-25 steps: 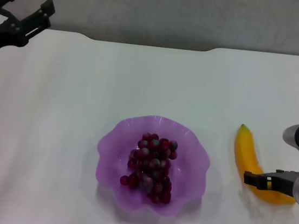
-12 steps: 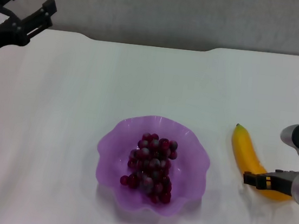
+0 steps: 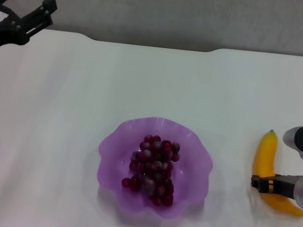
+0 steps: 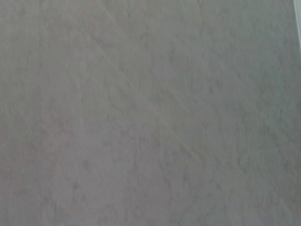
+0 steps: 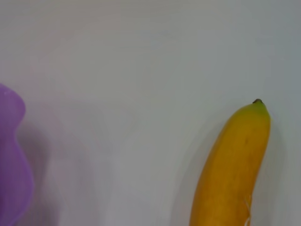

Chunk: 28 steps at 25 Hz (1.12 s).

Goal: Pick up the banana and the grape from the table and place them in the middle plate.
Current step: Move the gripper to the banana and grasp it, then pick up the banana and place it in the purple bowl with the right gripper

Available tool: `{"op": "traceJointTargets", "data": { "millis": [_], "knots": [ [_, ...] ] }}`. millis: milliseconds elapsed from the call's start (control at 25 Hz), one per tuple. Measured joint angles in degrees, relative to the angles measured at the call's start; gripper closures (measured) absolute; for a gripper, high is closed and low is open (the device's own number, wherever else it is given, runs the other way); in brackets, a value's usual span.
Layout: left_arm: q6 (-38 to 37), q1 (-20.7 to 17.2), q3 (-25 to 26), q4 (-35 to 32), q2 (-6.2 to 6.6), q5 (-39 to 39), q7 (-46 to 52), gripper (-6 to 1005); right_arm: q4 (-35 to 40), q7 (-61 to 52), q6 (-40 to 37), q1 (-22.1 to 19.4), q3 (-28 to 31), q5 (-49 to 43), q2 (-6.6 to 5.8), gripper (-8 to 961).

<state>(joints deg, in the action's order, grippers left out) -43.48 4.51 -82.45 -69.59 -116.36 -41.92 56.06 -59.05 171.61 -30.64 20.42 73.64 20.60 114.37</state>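
Table (image 3: 156,75) surface, broad and white with a notched rear edge, carries everything in the head view. On its near middle the middle plate (image 3: 116,142) is set, translucent purple with a wavy rim; a slice of that rim (image 5: 11,155) is seen in the right wrist view as well. Inside the plate the grape (image 3: 153,169) bunch is heaped, dark red-purple, within the rim. Well to the right of the plate the banana (image 3: 266,155) is laid flat on the table, its dark tip pointing to the rear (image 5: 235,160). The right gripper (image 3: 259,183) is placed across the banana's near half, one dark finger seen at the fruit's left side; it is partly open and closing, but whether the fruit is gripped cannot be told. The left gripper (image 3: 26,4) is held raised at the far left corner, its fingers parted with nothing between them.
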Motion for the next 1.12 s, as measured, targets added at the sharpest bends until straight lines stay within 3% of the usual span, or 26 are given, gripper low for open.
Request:
{"op": "traceJointTargets", "data": {
  "millis": [160,600,1120],
  "knots": [
    [-0.1,-0.3,-0.1,-0.1,0.06,0.0,0.0,180,0.0,0.1,1.6,-0.3,-0.4,1.0,0.05,424],
    [-0.6,-0.6,0.1,-0.2,0.09,0.0,0.0,182,-3.6,0.2,2.3,-1.5,-3.5,0.3,-0.89,440],
    [-0.6,-0.9,0.2,-0.2,0.09,0.0,0.0,183,-23.2,0.2,-1.9,-10.9,-3.2,-5.4,-2.59,441]
  ]
}}
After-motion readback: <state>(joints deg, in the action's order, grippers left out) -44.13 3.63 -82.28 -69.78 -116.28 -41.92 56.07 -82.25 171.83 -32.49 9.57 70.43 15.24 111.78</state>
